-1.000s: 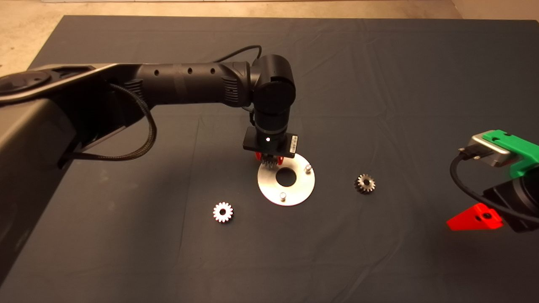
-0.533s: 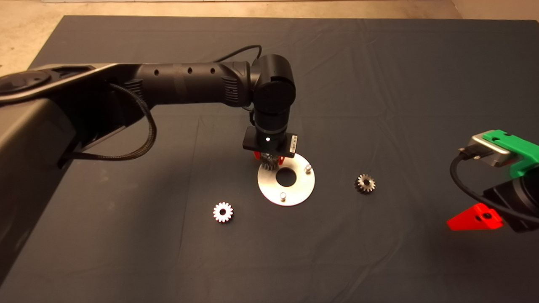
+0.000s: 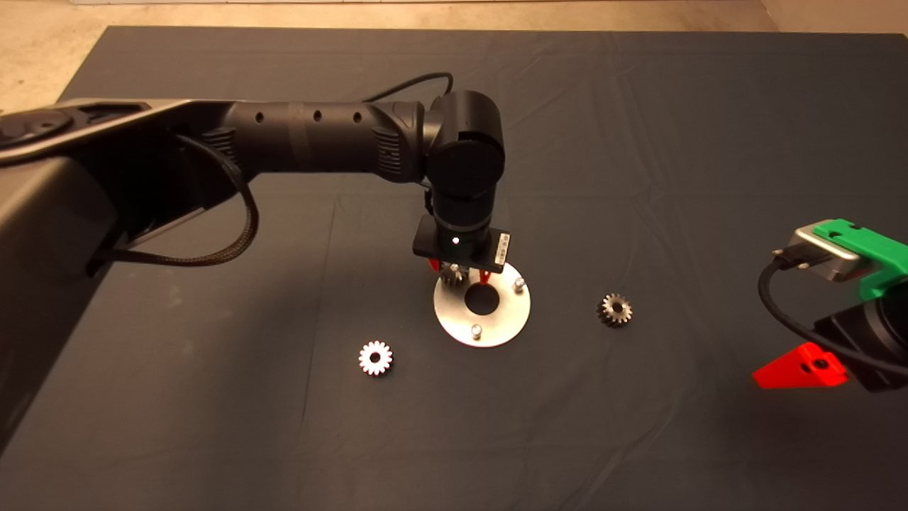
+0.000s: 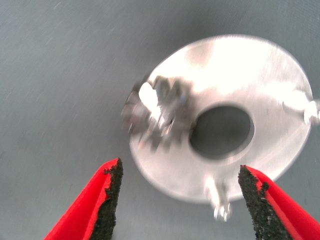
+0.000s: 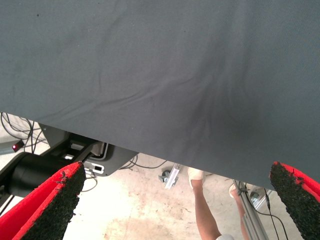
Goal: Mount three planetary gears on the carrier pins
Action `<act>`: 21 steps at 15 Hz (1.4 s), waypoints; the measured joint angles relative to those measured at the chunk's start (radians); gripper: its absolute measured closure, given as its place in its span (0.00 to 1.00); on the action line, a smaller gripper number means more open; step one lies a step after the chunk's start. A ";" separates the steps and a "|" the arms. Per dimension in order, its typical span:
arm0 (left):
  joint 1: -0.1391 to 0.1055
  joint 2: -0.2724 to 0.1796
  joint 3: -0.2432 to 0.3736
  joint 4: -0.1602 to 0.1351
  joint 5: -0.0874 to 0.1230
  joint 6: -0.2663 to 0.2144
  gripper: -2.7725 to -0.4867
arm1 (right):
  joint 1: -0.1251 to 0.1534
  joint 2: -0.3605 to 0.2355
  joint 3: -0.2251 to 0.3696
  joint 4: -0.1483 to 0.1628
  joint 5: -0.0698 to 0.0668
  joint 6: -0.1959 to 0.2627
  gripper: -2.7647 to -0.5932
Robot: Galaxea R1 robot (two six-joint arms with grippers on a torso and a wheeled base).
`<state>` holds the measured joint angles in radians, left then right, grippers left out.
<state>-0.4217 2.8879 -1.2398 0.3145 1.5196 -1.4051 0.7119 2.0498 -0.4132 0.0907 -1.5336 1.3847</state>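
planetary gears, three small silvery-grey toothed metal wheels with centre holes, are split up: one (image 4: 157, 115) sits on the flat round silver disc (image 3: 496, 323) at the carrier pin on its far-left rim, just beside the large centre hole, though whether it is fully seated or tilted on the stud is hard to tell in the left wrist view. a bright second gear (image 3: 375, 358) lies flat on the dark mat (image 3: 638, 142) near the disc's front left, and a darker third gear (image 3: 614, 309) lies on the mat to the disc's right. two short silver studs stand bare, one (image 3: 519, 283) on the disc's right rim and one (image 3: 477, 330) on its near rim. the left gripper (image 4: 177, 200) hangs directly above the disc with its red fingers spread wide and holding nothing, the placed gear lying free between and beyond the pads. the right gripper (image 5: 177, 200) waits at the mat's right edge, also wide and empty, with a person's leg (image 5: 205, 212) showing on the floor beyond. by the look of it, the first gear's placement is being finished; the next move calls for lifting clear without knocking that gear, then going to a loose gear and gripping it by its teeth so the hole stays open for a bare stud.
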 joint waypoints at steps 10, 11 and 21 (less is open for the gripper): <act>-0.025 -0.223 0.283 -0.008 0.003 -0.219 0.27 | 0.000 0.001 0.000 0.000 0.000 0.000 0.01; -0.025 -0.242 0.301 -0.008 0.003 -0.238 0.26 | 0.000 0.001 0.000 0.000 0.000 0.000 0.01; -0.025 -0.348 0.472 -0.026 0.003 -0.386 0.19 | 0.000 0.000 0.000 0.000 0.000 0.000 0.01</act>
<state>-0.4464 2.5402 -0.7675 0.2884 1.5226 -1.7909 0.7119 2.0502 -0.4132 0.0909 -1.5332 1.3845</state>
